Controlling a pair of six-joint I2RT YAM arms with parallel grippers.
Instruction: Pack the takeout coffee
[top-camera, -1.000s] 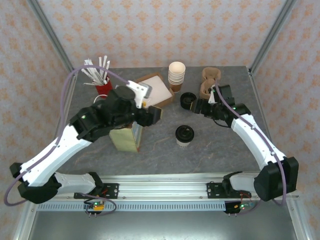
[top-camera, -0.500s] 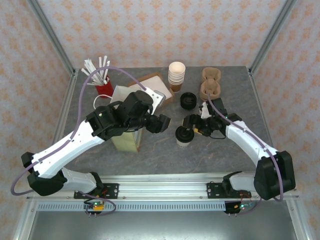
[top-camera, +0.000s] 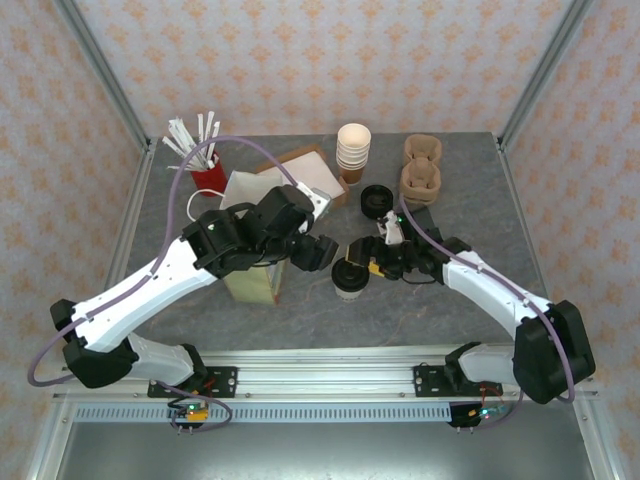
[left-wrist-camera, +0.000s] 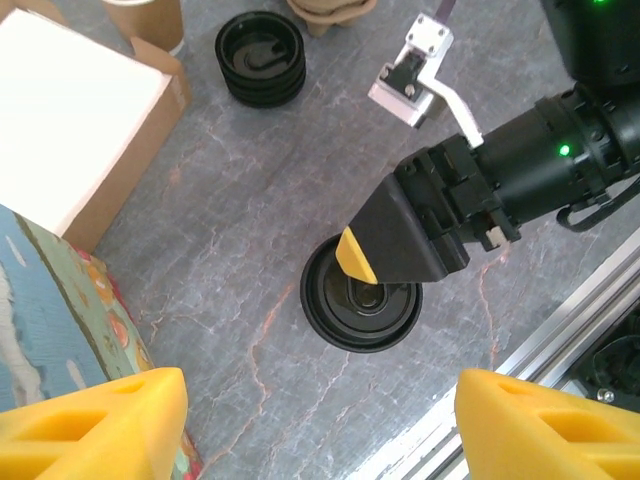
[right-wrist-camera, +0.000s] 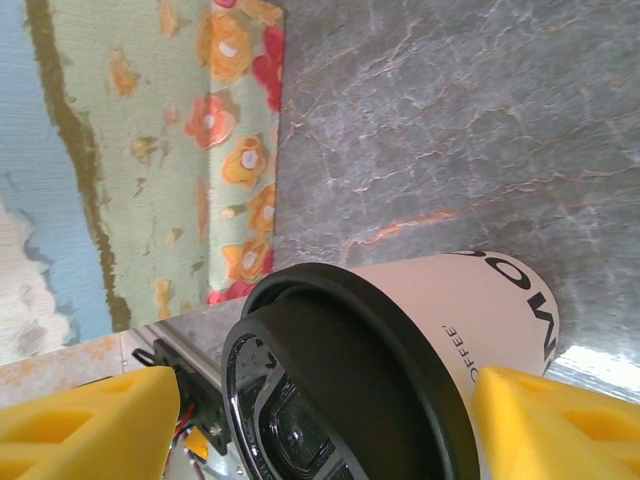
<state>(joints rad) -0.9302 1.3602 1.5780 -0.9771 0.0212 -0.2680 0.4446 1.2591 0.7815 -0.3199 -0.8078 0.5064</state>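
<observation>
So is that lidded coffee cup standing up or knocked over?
Upright: the takeout coffee stands on the table, its black lid facing up, round from above.

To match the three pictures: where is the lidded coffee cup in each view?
Top external: coffee cup at the centre, right of the flowered bag.
Left wrist: cup lower centre, from above; bag at left.
Right wrist: cup bottom centre, close; bag upper left.
Shared landmark: the flowered bag.

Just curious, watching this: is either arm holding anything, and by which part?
Left fingers: nothing. Right fingers bracket the takeout coffee at its black lid; whether they actually grip it cannot be told.
</observation>
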